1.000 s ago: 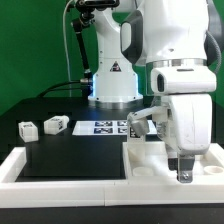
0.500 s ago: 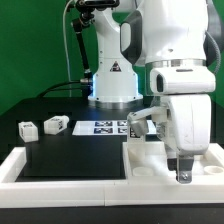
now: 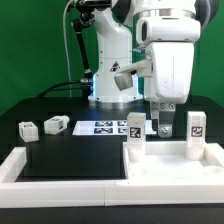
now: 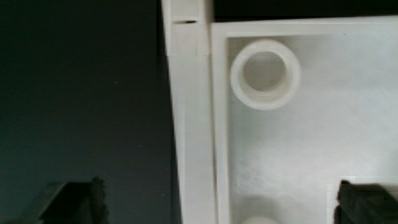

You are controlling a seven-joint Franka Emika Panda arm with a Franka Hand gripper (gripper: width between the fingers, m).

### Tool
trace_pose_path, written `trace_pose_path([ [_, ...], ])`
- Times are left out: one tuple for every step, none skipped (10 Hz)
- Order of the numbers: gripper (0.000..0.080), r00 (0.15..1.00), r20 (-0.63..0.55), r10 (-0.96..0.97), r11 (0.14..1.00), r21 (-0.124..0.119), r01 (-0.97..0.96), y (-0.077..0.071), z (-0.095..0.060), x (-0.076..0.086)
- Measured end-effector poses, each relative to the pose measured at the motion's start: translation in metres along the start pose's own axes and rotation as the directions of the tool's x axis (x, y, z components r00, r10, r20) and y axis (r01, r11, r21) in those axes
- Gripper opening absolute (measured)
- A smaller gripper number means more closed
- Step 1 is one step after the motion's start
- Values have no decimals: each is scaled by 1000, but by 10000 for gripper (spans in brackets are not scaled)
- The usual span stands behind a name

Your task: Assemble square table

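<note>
— Where's the top?
— Lower right of the exterior view. The top (image 3: pixel 172 170) lies flat on the black surface (image 3: pixel 75 155), rim up. A left leg (image 3: pixel 135 133) and a right leg (image 3: pixel 195 128) stand upright along its far edge.

— Any other legs?
— Two loose legs (image 3: pixel 28 128) lie at centre left on the black surface. They are close together, left of the marker board (image 3: pixel 103 127).

— And the gripper?
— The gripper (image 3: pixel 165 126) hangs over the top, between the two upright legs. In the wrist view its fingers (image 4: pixel 71 203) are spread wide apart with nothing held between them. Below them that view shows the top's rim (image 4: pixel 187 120) and, just inside it, a round socket (image 4: pixel 265 72).
</note>
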State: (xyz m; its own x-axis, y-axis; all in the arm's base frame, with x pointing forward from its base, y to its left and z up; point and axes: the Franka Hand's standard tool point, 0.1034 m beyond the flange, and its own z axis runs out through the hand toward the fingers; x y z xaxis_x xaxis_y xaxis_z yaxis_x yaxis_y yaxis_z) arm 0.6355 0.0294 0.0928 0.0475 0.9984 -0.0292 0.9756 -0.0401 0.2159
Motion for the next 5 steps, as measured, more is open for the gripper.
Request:
trace_pose_path([
  [649,1000,0,1,1000,0,-1,0,0,0],
  [649,1000,0,8,1000,1,-8,0,1,-1],
  [649,1000,2,23,1000,-1,-23,0,-1,-2],
  [649,1000,10,28,1000,-8,-28,-1,-12,-10],
  [649,999,23,40,999,-1,-40,-6,-24,-22],
])
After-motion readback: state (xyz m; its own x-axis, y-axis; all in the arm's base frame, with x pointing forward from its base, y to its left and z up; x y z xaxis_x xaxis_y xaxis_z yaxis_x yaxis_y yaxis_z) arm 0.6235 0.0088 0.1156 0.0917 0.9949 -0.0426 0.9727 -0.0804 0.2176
